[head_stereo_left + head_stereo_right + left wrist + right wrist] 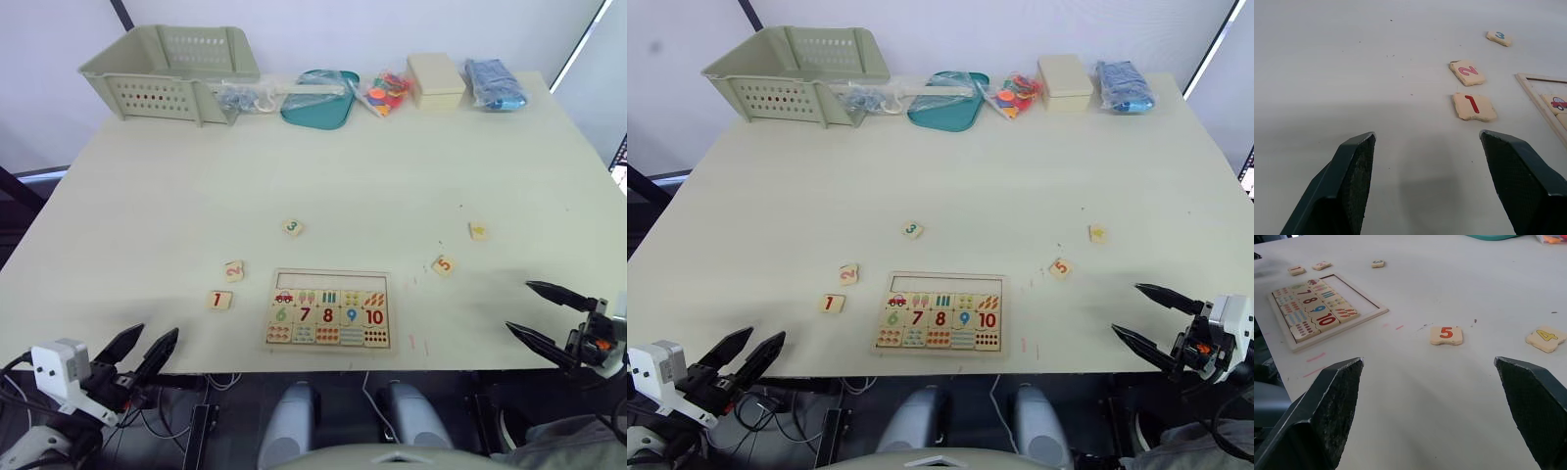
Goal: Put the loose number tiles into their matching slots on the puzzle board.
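Five tiles lie scattered around the board [327, 310], none slotted: 1 [219, 300] and 2 [233, 270] to its left, 3 [292, 227] beyond it, 5 [443, 264] and 4 [478, 231] to its right. The board's top row of slots [328, 281] is bare, lower rows filled. Both grippers, left [143, 350] and right [544, 313], hang spread and empty at the table's near edge, probably poised for 1 and 5; the basket [173, 67] at the back looks empty.

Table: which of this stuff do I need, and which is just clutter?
Needed: tiles 1, 2, 3, 4, 5; board.
Clutter: basket, teal tray, box, blue bag, coloured pieces.
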Available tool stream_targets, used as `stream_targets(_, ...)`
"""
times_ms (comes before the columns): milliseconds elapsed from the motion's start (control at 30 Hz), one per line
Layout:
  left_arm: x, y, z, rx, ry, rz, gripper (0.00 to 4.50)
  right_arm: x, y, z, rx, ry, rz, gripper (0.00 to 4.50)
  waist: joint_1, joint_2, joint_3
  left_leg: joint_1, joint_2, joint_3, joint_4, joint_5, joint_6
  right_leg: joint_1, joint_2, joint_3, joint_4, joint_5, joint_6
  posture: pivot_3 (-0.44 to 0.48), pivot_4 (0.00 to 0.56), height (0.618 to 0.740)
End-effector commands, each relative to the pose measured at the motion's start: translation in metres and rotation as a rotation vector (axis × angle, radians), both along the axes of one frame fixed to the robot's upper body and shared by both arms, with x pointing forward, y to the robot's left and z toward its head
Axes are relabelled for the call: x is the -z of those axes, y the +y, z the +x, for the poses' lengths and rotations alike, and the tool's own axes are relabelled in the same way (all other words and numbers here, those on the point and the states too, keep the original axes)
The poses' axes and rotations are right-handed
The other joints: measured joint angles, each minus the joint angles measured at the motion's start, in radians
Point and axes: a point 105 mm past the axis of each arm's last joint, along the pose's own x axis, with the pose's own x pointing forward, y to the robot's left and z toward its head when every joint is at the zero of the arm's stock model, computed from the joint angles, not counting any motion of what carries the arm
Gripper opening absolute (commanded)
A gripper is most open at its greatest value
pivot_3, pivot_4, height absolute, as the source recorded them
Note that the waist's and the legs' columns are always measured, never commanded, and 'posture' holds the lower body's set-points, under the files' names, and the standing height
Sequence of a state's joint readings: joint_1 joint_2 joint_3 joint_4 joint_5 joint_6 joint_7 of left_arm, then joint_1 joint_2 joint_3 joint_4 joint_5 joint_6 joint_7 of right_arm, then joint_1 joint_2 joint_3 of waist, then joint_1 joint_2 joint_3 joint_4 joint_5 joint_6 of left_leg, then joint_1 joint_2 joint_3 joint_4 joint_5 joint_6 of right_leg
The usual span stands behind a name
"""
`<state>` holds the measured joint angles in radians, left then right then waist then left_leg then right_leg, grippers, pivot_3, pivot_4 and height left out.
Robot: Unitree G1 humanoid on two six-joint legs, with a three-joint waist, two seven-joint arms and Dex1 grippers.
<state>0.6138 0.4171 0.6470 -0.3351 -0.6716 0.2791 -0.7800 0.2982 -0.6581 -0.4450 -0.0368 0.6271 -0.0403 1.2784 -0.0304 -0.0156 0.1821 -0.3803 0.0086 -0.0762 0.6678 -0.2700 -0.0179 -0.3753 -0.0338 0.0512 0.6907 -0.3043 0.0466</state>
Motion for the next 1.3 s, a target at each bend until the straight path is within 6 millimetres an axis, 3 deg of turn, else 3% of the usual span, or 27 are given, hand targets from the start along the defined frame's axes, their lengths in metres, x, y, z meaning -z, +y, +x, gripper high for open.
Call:
stream_targets(33,-0.012,-0.001,0.002,0.043,-0.019,0.029,3.59,-0.01,0.008,0.001,-0.04,-0.04,0.01,4.5,0.0,0.0,0.0,0.0,0.0,0.0,0.0,0.0,0.0,0.0,0.0,0.0,0.0,0.0,0.0,0.0,0.15,0.74)
stream_targets(333,-0.037,-0.007,0.005,0.353,0.026,0.15,3.59,-0.054,0.068,-0.002,-0.409,-0.083,0.046,4.5,-0.001,0.001,0.001,0.0,0.002,-0.001,-0.001,0.0,0.0,-0.001,0.001,0.0,-0.001,0.002,-0.003,0.0,0.15,0.74)
stream_targets(500,-0.051,0.002,0.004,0.579,0.081,0.217,3.59,-0.069,0.085,-0.009,-0.566,-0.043,0.062,4.5,0.001,0.001,0.001,-0.001,0.001,-0.001,-0.004,0.0,0.0,0.0,0.001,-0.004,-0.007,0.003,-0.003,0.0,0.15,0.74)
stream_targets(633,-0.064,0.01,0.015,0.696,0.071,0.324,3.59,-0.072,0.09,-0.011,-0.63,-0.023,0.046,4.5,0.012,0.0,0.001,-0.003,0.001,-0.004,-0.009,0.0,0.0,0.0,0.001,-0.007,-0.012,0.004,-0.002,0.0,0.15,0.74)
stream_targets(800,-0.068,0.022,0.035,0.846,0.125,0.324,3.59,-0.07,0.093,-0.011,-0.646,-0.026,0.037,4.5,0.018,0.0,0.001,-0.003,-0.002,-0.005,-0.014,0.0,0.0,-0.001,0.001,-0.008,-0.014,0.004,-0.002,0.0,0.15,0.74)
stream_targets(1067,-0.046,0.013,0.077,1.008,0.151,0.451,3.59,-0.073,0.097,-0.015,-0.631,-0.051,0.037,4.5,0.013,0.0,0.001,-0.004,-0.002,-0.005,-0.016,0.0,0.0,-0.003,0.0,-0.007,-0.013,0.004,-0.002,0.0,0.15,0.74)
stream_targets(1233,-0.035,0.004,0.089,1.08,0.166,0.473,3.59,-0.073,0.097,-0.017,-0.606,-0.065,0.032,4.5,0.012,0.0,0.001,-0.004,-0.002,-0.005,-0.015,0.0,0.0,-0.003,0.001,-0.008,-0.012,0.004,-0.002,0.0,0.15,0.74)
stream_targets(1267,-0.033,0.002,0.09,1.095,0.168,0.478,3.11,-0.073,0.097,-0.018,-0.6,-0.066,0.032,4.5,0.012,0.0,0.001,-0.004,-0.002,-0.005,-0.015,0.0,0.0,-0.003,0.001,-0.008,-0.012,0.004,-0.002,0.0,0.15,0.74)
stream_targets(1300,-0.032,0.001,0.09,1.111,0.17,0.482,3.11,-0.073,0.097,-0.019,-0.596,-0.068,0.032,4.5,0.012,0.001,0.001,-0.004,-0.002,-0.005,-0.015,0.0,0.0,-0.003,0.001,-0.008,-0.012,0.004,-0.002,0.0,0.15,0.74)
